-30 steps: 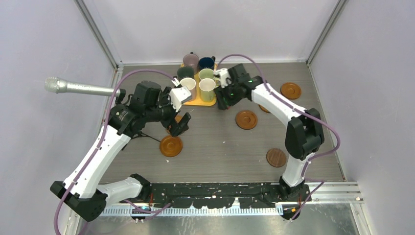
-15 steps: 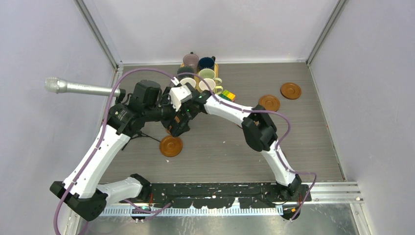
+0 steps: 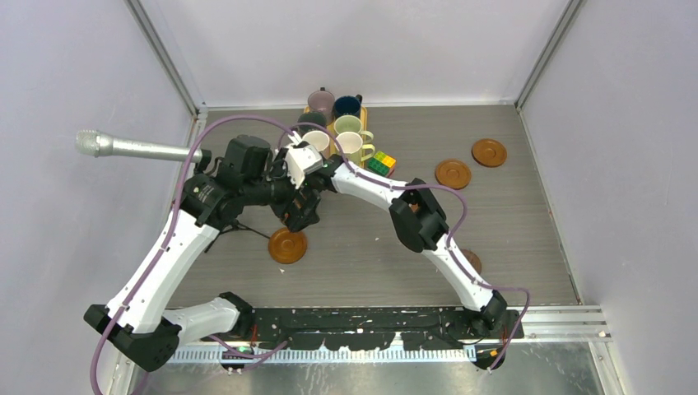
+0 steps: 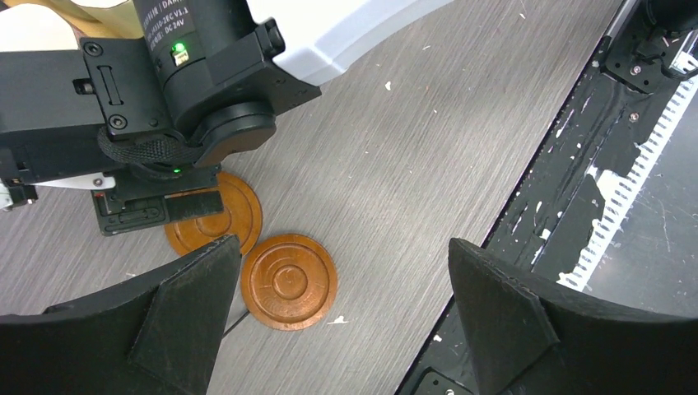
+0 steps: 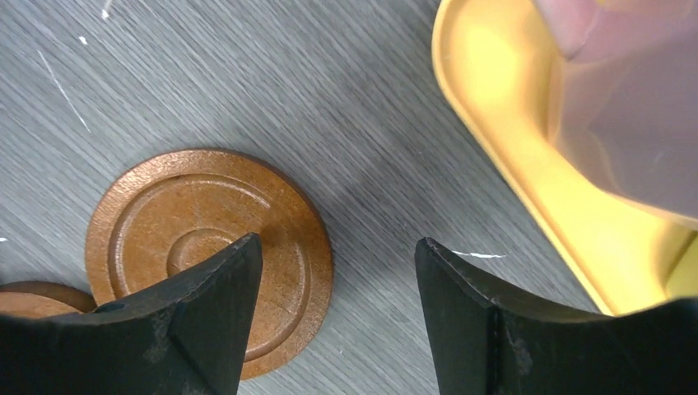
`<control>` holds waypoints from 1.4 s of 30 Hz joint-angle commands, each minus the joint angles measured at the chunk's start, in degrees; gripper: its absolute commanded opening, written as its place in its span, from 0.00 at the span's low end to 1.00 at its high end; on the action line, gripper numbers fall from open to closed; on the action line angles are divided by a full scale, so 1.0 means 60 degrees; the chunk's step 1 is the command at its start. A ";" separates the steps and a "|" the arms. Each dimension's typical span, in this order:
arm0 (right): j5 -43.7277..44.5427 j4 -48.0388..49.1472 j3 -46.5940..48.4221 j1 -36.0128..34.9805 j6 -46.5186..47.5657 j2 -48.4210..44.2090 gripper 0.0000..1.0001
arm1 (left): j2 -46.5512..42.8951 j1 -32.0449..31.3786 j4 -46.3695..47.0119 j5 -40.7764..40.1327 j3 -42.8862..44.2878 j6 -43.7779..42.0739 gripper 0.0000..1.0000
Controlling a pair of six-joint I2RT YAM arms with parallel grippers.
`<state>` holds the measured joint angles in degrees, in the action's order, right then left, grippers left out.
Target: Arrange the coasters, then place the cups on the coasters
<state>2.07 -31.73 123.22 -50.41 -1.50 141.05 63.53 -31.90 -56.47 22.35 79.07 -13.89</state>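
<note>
Tool [image 4: 345, 243] spread; bare coaster [image 4: 290, 281] beside half-hidden coaster [image 4: 242, 211]

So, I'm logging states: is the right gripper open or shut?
Open: the right gripper shows fingers apart in its wrist view, bare table between them.

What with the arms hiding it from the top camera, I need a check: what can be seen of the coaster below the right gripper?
The coaster is a round disc of reddish-brown wood with a raised rim and turned rings around a central boss. It lies flat and empty on the grey table, apart from the yellow tray. The right gripper hangs over its edge, jaws open, not gripping. A second coaster sits beside it; contact unclear.
</note>
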 commanded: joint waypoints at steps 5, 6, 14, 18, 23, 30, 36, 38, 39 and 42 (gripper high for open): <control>-0.0174 -0.0087 -0.0160 -0.0174 0.0054 -0.0013 0.68 | -0.0018 -0.0012 0.0023 0.0240 0.0336 0.0050 1.00; -0.0180 -0.0101 -0.0371 -0.0172 0.0110 -0.0097 0.66 | -0.0012 -0.0015 0.0042 0.0241 0.0318 0.0045 1.00; -0.0212 -0.0089 -0.2545 -0.0056 0.0552 -0.1376 0.51 | -0.0035 -0.0013 0.0146 0.0140 0.0151 0.0024 1.00; -0.0215 -0.0105 -0.3763 0.0117 0.0628 -0.2153 0.46 | -0.0055 -0.0013 0.0168 0.0096 0.0130 0.0017 1.00; -0.0558 -0.0099 -0.5575 0.0345 0.0923 -0.3362 0.44 | -0.0105 -0.0014 0.0182 0.0053 0.0034 -0.0002 1.00; -0.1201 -0.0114 -0.7653 0.0601 0.1385 -0.4813 0.42 | -0.0156 -0.0014 0.0254 0.0054 -0.0082 0.0006 1.00; -0.1508 -0.0208 -0.8764 0.0595 0.1693 -0.5474 0.40 | -0.0204 -0.0010 0.0234 0.0045 -0.0031 0.0004 1.00; -0.1575 -0.0181 -0.9116 0.0601 0.1815 -0.5733 0.40 | -0.0238 -0.0011 0.0226 -0.0001 -0.0062 0.0013 1.00; -0.1666 -0.0188 -0.9260 0.0592 0.1848 -0.5851 0.40 | -0.0258 -0.0015 0.0241 -0.0011 -0.0089 0.0009 1.00; -0.1902 -0.0220 -0.9585 0.0504 0.1914 -0.6164 0.40 | -0.0264 -0.0014 0.0239 -0.0030 -0.0150 -0.0002 1.00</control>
<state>-7.46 -28.64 69.17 -46.46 7.60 106.50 63.33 -31.90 -56.40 22.11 78.52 -13.91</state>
